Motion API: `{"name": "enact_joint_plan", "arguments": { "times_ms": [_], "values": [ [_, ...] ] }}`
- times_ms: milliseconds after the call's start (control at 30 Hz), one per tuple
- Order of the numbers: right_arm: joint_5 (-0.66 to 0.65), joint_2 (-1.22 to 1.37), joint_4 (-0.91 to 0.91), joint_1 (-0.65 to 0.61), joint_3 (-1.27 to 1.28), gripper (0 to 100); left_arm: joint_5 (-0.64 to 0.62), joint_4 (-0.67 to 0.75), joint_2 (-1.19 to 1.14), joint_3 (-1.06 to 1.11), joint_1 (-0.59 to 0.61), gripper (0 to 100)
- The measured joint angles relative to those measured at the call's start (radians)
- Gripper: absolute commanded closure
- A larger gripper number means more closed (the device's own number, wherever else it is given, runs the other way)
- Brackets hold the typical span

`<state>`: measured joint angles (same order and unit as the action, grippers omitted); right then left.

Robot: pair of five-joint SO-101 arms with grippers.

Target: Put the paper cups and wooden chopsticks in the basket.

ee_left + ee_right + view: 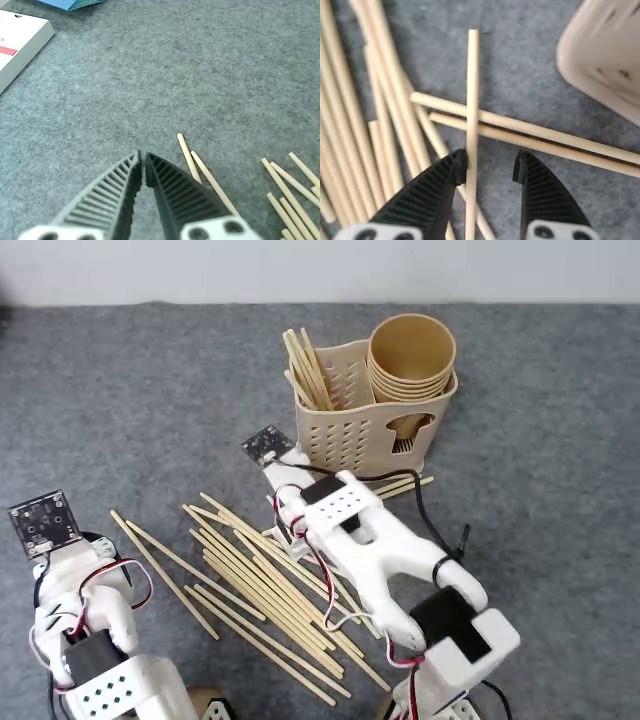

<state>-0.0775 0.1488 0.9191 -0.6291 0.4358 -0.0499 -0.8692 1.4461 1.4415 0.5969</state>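
**Right claw open around one stick, left claw shut over bare mat**

Right claw [490,167] is spread open, low over the mat [520,60]. One stick [471,100] runs lengthwise through the gap. It touches the inner edge of one jaw, and the other jaw stands clear of it, so nothing is gripped yet.

That stick lies across a pair [530,130] of others that sit side by side just past the tips. Beyond them, off toward the free jaw's side, is a rounded corner of the basket [605,55], near but apart from the pair. The strip of grey between pair and basket is the open bit. On the touching jaw's side the loose pile [365,125] is packed edge to edge, so not much room there.

From the high view, the basket [360,435] stands right beyond the right claw's arm. It has stacked cups [411,355] in one compartment and a leaning bundle [310,370] of sticks in the other. The pile [260,585] fans out between the two arms.

Left claw [144,157] is closed, tips together, holding nothing, over bare mat. Two stick ends [190,157] show just beside one jaw in the wrist view. They don't touch it; the claw is well above the mat. There's lots of free grey ahead of it, and a white box [20,42] sits well off at the far edge.
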Motion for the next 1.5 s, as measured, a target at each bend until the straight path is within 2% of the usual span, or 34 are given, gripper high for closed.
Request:
{"name": "enact_joint_plan", "arguments": {
  "times_ms": [167,500,767,967,1200,1300,1500],
  "values": [
    [0.000,0.034,-0.002,0.006,-0.002,99.6,0.000,0.000,0.000,0.000,0.000,99],
    [0.000,-0.020,0.021,0.008,-0.002,99.1,0.000,0.000,0.000,0.000,0.000,99],
    [-0.002,-0.358,0.158,0.008,-0.002,99.1,0.000,0.000,0.000,0.000,0.000,99],
    [-0.055,-0.628,0.176,0.008,-0.005,99.1,0.000,0.000,0.000,0.000,0.000,99],
    [-0.063,-0.744,0.186,0.008,-0.187,99.1,0.000,0.000,0.000,0.000,0.000,99],
    [-0.063,-0.747,0.147,0.008,-0.256,99.1,0.000,0.000,0.000,0.000,0.000,99],
    [-0.063,-0.753,-0.104,0.023,-0.273,99.1,0.000,0.000,0.000,0.000,0.000,99]
  ]
}}
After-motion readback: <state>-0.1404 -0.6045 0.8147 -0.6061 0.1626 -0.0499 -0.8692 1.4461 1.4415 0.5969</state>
